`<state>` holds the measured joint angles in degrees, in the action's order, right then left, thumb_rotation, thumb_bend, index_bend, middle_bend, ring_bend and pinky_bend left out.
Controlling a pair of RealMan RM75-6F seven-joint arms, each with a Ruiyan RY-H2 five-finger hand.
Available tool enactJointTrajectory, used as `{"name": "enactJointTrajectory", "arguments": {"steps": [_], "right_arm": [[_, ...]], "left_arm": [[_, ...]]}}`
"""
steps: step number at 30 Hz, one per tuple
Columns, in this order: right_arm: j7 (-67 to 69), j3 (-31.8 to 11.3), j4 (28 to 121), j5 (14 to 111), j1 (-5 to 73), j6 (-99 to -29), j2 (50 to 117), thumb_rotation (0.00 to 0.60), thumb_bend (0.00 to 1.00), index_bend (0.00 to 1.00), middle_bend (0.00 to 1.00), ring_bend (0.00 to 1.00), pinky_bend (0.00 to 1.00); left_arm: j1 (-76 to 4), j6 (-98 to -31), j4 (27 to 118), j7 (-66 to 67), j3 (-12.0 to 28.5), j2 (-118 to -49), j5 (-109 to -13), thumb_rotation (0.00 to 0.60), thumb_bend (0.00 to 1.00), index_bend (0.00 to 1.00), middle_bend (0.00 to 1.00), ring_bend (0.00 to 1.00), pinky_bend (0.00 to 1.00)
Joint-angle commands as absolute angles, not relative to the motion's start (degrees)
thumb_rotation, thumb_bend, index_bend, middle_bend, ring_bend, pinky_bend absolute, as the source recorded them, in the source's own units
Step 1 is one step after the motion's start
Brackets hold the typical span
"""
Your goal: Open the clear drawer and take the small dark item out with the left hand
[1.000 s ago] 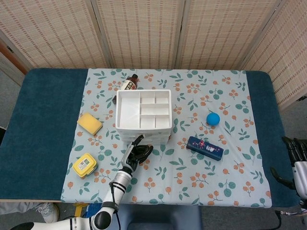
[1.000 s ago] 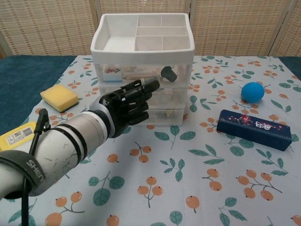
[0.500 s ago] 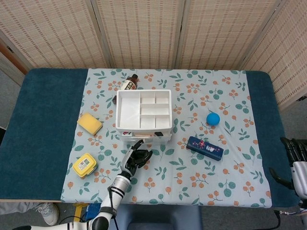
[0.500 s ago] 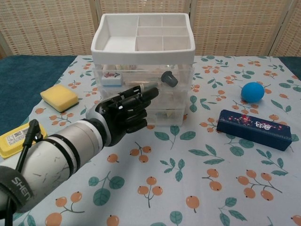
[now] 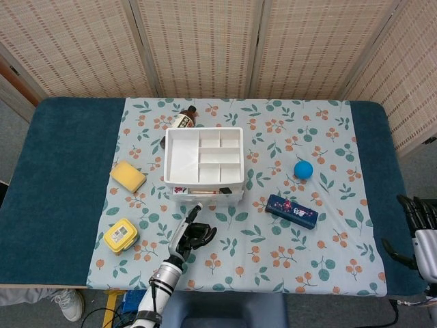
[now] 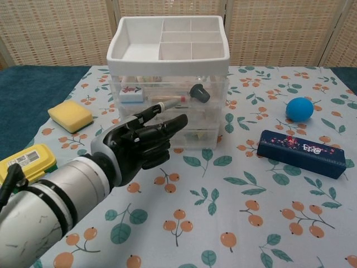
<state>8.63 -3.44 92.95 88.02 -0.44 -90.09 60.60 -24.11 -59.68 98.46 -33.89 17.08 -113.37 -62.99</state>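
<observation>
My left hand (image 6: 142, 139), fingers curled on nothing, hovers before the drawer (image 6: 167, 92); the dark item (image 6: 199, 92) lies inside. I should hook the front squarely, then pull straight.

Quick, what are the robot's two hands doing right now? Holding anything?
Left hand: holds nothing, most fingers curled in, one pointing at the clear drawer.
Right hand: at the table edge, partly cut off; cannot be told.

You have bright, even light from above in both views, with only soft, short shadows. The head view is sharp throughout. In the chest view, the near forearm at lower left looks slightly soft, perhaps out of focus.
</observation>
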Motion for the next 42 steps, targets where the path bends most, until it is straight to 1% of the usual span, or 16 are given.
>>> {"name": "enactJointTrajectory", "arguments": {"steps": [1,2,4,7,11,13,20,25,37,42], "right_arm": [[8.51,-3.61,93.06,88.26,-0.60,-90.70,60.26,0.600,0.30,0.00,0.08,0.00,0.01],[8.50,-3.66,93.10,88.38,-0.68,-91.00,60.11,0.600,0.30,0.00,0.08,0.00,0.01],[8.61,-3.74,93.12,88.63,-0.87,-91.64,59.93,0.600,0.30,0.00,0.08,0.00,0.01],[8.85,-3.85,93.00,88.92,-1.20,-92.57,59.78,0.600,0.30,0.00,0.08,0.00,0.01],[8.99,-3.99,92.77,89.45,-1.50,-93.67,59.79,0.600,0.30,0.00,0.08,0.00,0.01],[8.82,-4.03,92.63,89.91,-1.50,-94.09,59.97,0.600,0.30,0.00,0.08,0.00,0.01],[8.36,-3.85,90.85,92.33,-0.80,-94.76,61.59,0.600,0.30,0.00,0.08,0.00,0.01],[8.74,-3.67,90.31,92.20,-0.34,-93.76,61.79,0.600,0.30,0.00,0.08,0.00,0.01],[9.45,-3.54,89.78,91.70,-0.39,-93.73,62.11,0.600,0.30,0.00,0.08,0.00,0.01],[9.65,-3.41,89.78,91.54,-0.51,-93.72,62.15,0.600,0.30,0.00,0.08,0.00,0.01]], "left_arm": [[-22.03,-63.38,101.11,-30.28,12.67,-110.14,-69.31,0.600,0.35,0.29,0.90,1.00,1.00],[-21.74,-64.45,101.24,-28.93,11.05,-108.90,-72.38,0.600,0.35,0.32,0.90,1.00,1.00],[-21.41,-66.27,101.03,-26.70,9.02,-106.43,-77.25,0.600,0.35,0.37,0.90,1.00,1.00],[-21.85,-67.22,100.85,-22.76,7.38,-101.61,-82.41,0.600,0.35,0.37,0.90,1.00,1.00],[-22.34,-68.61,100.73,-16.89,7.28,-95.50,-86.06,0.600,0.35,0.33,0.90,1.00,1.00],[-22.59,-68.83,101.10,-14.30,7.60,-93.34,-86.45,0.600,0.35,0.28,0.90,1.00,1.00],[-24.58,-66.59,102.64,-5.25,9.59,-88.23,-83.04,0.600,0.35,0.15,0.90,1.00,1.00],[-25.64,-65.60,103.42,-2.54,10.32,-87.36,-80.63,0.600,0.35,0.15,0.90,1.00,1.00],[-28.94,-63.96,99.65,0.60,12.31,-89.78,-76.05,0.600,0.35,0.19,0.90,1.00,1.00],[-29.59,-64.47,98.49,0.26,13.09,-90.52,-75.14,0.600,0.35,0.19,0.90,1.00,1.00]]}}
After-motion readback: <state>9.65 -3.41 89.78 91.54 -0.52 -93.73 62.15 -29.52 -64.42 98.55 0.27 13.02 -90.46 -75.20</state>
